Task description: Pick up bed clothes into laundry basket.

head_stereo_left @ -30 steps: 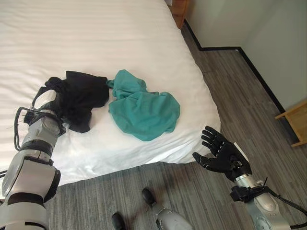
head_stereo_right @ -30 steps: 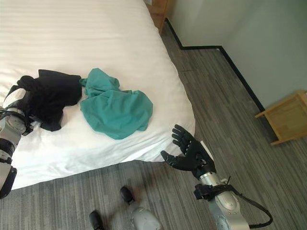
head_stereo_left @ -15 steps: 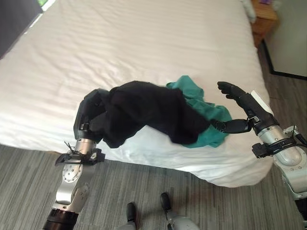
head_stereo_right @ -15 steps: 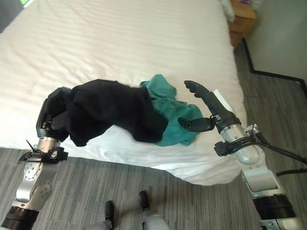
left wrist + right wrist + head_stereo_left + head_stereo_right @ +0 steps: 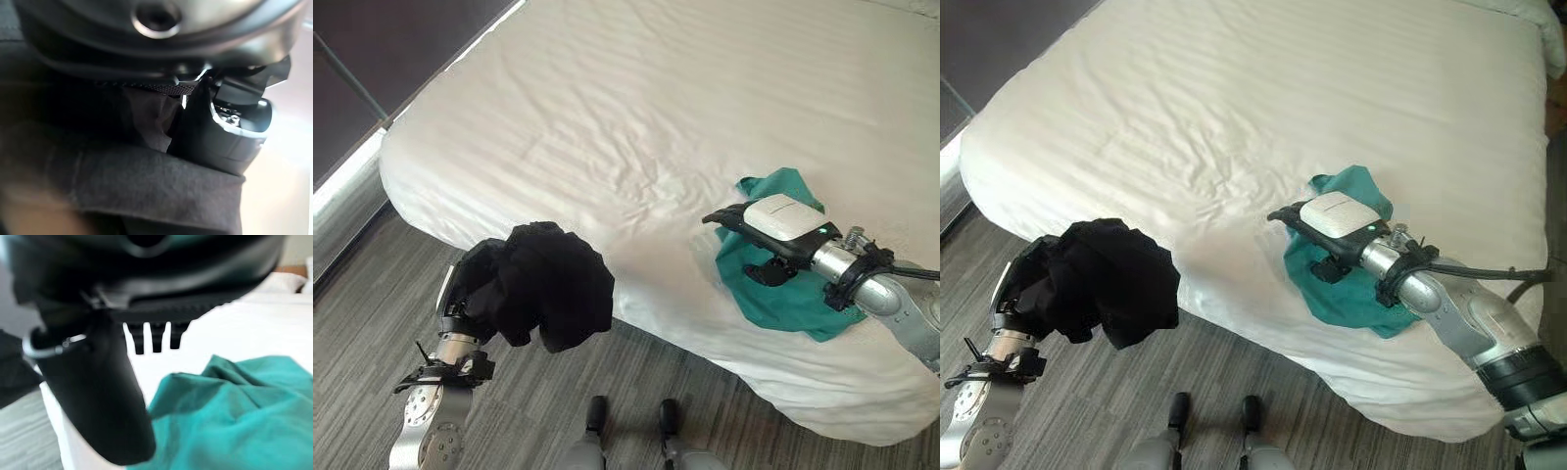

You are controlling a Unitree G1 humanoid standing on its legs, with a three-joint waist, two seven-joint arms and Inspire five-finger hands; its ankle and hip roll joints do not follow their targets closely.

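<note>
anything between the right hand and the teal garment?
Nothing visible. The right hand hovers open directly over the teal garment on the bed; the left hand is shut on the black garment.

The left hand (image 5: 470, 294) has carried the black garment (image 5: 553, 296) off the bed (image 5: 636, 108); the right hand (image 5: 773, 227) now hovers over the teal cloth (image 5: 783, 294).

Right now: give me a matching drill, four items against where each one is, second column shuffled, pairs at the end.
Items:
1. black garment
2. teal garment
3. left hand
4. right hand

Places:
A. lying on the white bed near its edge
B. hovering open, palm down, over the teal cloth
C. bunched up, held off the bed above the grey floor
D. beyond the bed's edge, wrapped in black cloth

Pairs: 1-C, 2-A, 3-D, 4-B
</note>
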